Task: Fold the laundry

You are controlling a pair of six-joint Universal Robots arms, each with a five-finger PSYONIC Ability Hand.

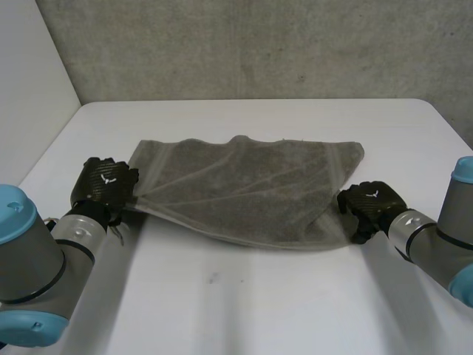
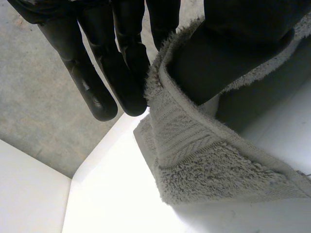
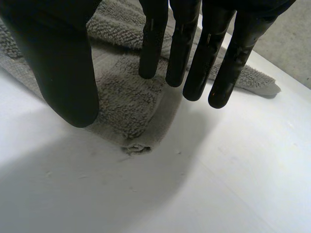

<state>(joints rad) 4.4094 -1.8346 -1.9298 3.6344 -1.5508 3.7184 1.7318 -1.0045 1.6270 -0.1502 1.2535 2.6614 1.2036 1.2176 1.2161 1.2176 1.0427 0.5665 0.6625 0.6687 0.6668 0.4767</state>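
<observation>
Left hand [image 1: 106,185] pinches a towel [image 1: 244,192] corner; right hand [image 1: 373,203] hovers straight-fingered over another.

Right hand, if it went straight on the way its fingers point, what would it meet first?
Probably the towel: the right hand points straight fingers at its corner; depth unclear.

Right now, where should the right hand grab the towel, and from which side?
Probably the towel by its near right corner: it lies doubled on the table beneath the open right hand. Come from the right side, thumb sliding under that thick fold, fingers on top.
</observation>
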